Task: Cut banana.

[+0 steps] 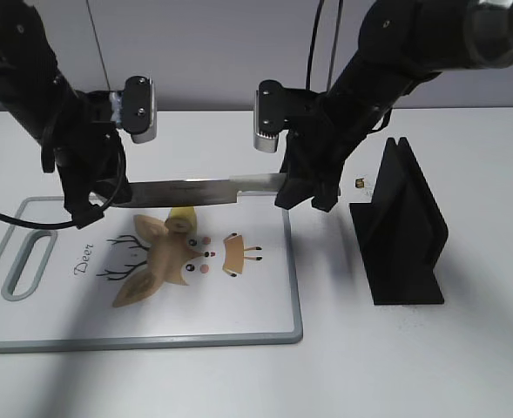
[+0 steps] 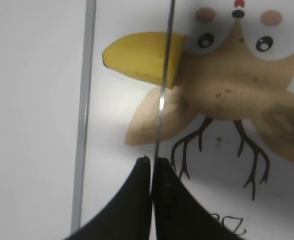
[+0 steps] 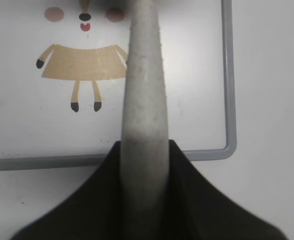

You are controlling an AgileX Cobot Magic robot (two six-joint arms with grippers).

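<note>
In the exterior view, a knife (image 1: 195, 191) hangs level above the far edge of the cutting board (image 1: 265, 305), which lies on the white worktop (image 1: 465, 366). The right claw (image 1: 304, 193) grips the pale handle, and the left claw (image 1: 95, 205) pinches the tip of the blade. The banana piece (image 1: 181, 219) lies on the cutting board just under the blade, nearer to the left claw. A black knife stand (image 1: 401, 228) is at the right of the cutting board.

In the left wrist view, the left claw (image 2: 150, 167) is closed narrow on the thin blade, seen edge-on. The banana (image 2: 143, 59) has its long axis across the blade line, so I judge a straight move down would slice near its cut end.

In the right wrist view, the right claw (image 3: 143, 160) is clamped around the handle (image 3: 144, 80), above the near rim of the cutting board
</note>
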